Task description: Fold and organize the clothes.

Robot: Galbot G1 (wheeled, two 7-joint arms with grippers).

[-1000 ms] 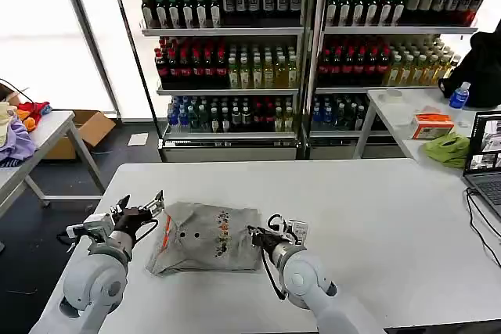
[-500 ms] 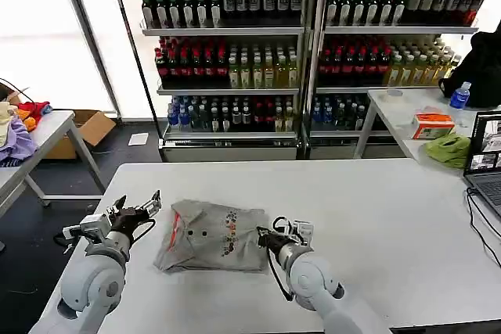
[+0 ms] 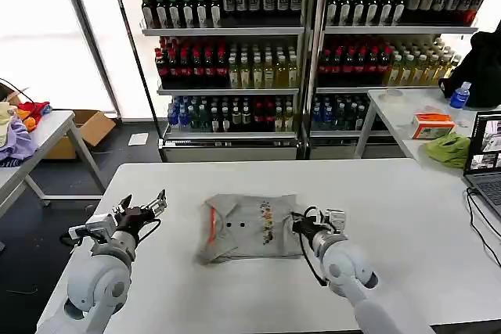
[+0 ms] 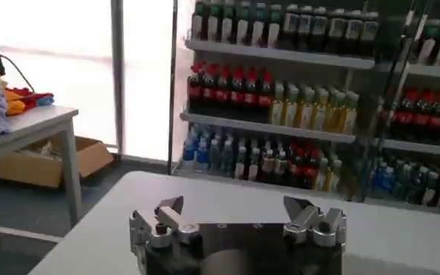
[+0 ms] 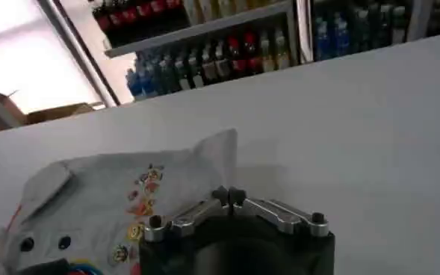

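One folded light grey shirt point(image 3: 249, 229) lies on the white table point(image 3: 391, 193), near the middle. It has a red-lined collar, buttons and a small multicoloured print point(image 5: 146, 188). My right gripper point(image 3: 300, 225) is at the shirt's right edge and is shut on the cloth there; in the right wrist view its tips point(image 5: 228, 196) meet at that edge of the shirt point(image 5: 115, 202). My left gripper point(image 3: 149, 210) hovers open to the left of the shirt, apart from it, with nothing between its fingers point(image 4: 172, 208).
Shelves of bottles point(image 3: 235, 60) stand behind the table. A side table on the right holds a lime-green cloth point(image 3: 448, 149), an orange box point(image 3: 431, 125) and a laptop point(image 3: 485, 154). Purple and orange garments point(image 3: 16, 137) lie on a table at the left.
My right gripper has dragged the shirt to the right, from the table's left part to near its middle. The left gripper has stayed about where it was, open.
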